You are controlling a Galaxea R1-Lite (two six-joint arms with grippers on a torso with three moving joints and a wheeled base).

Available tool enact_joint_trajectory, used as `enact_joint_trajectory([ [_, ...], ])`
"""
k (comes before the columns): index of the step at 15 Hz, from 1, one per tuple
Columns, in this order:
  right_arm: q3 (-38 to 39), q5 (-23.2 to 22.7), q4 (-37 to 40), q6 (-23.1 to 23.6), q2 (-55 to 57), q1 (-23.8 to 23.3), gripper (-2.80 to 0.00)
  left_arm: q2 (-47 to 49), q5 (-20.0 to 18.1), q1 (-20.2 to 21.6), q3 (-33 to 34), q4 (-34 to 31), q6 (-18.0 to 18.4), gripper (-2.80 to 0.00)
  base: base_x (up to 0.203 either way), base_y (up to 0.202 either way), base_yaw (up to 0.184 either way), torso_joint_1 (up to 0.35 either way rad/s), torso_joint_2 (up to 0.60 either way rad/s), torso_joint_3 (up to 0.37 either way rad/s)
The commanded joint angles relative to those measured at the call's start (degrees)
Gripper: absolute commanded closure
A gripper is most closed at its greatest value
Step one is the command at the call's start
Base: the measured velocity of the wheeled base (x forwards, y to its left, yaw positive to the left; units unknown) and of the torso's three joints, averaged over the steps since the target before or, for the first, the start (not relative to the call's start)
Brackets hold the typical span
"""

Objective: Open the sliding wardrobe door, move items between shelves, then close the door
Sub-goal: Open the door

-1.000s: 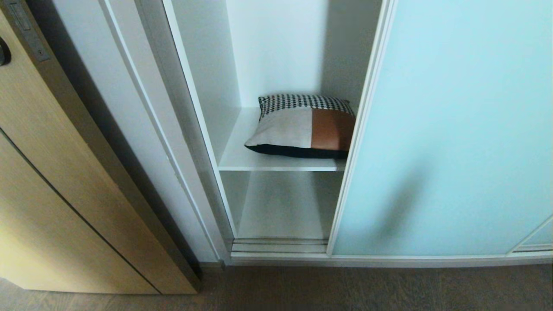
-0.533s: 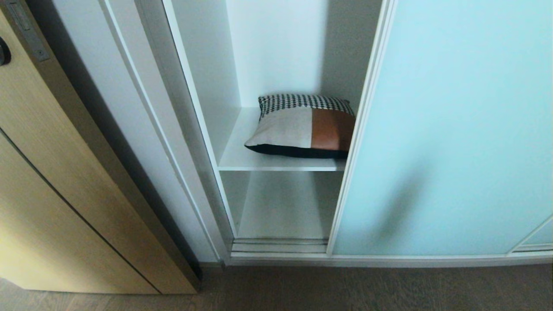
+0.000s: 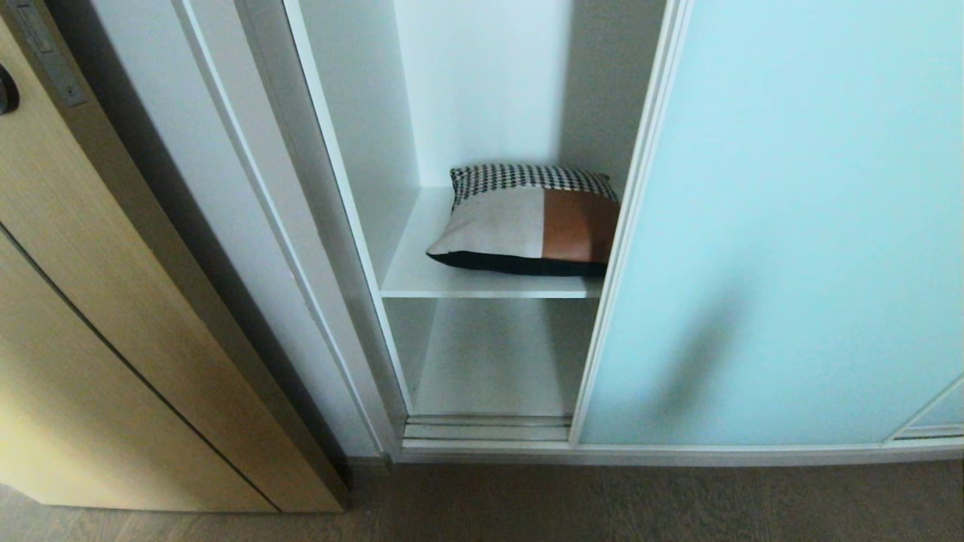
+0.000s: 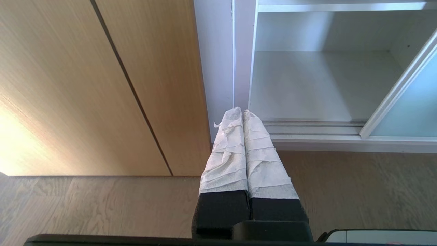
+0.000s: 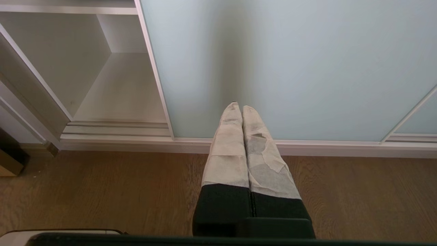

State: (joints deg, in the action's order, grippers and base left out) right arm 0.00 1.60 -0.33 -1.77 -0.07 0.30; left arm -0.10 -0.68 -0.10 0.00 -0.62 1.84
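Note:
The frosted pale-blue sliding wardrobe door (image 3: 776, 226) stands slid to the right, leaving the left bay uncovered. A patchwork cushion (image 3: 527, 222) lies flat on the middle white shelf (image 3: 422, 282), its right corner behind the door frame. The shelf below it (image 3: 489, 369) is bare. Neither arm shows in the head view. My left gripper (image 4: 241, 111) is shut and empty, low above the floor before the wardrobe's left post. My right gripper (image 5: 238, 107) is shut and empty, pointing at the foot of the sliding door (image 5: 290, 61).
A tan wood door (image 3: 98, 316) with a black lever handle (image 3: 6, 89) stands ajar at the left, close to the wardrobe's white side panel (image 3: 226, 211). Silver floor tracks (image 3: 488, 429) run along the wardrobe's base. Wood floor (image 3: 602, 504) lies in front.

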Motion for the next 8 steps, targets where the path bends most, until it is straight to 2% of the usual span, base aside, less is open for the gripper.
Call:
enact_joint_trajectory([
  [1, 0.08, 0.06, -0.02, -0.17, -0.19, -0.03, 0.0, 0.19, -0.02, 0.01, 0.09, 0.01, 0.0, 0.0, 0.0, 0.0, 0.0, 0.0, 0.0, 0.0],
  [6, 0.02, -0.28, -0.08, 1.15, -0.19, 0.05, 0.0, 0.19, 0.05, 0.01, 0.09, 0.01, 0.0, 0.0, 0.0, 0.0, 0.0, 0.0, 0.0, 0.0],
  [8, -3.98, -1.0, 0.08, 0.74, -0.09, 0.05, 0.0, 0.19, -0.02, 0.01, 0.09, 0.01, 0.0, 0.0, 0.0, 0.0, 0.0, 0.0, 0.0, 0.0],
])
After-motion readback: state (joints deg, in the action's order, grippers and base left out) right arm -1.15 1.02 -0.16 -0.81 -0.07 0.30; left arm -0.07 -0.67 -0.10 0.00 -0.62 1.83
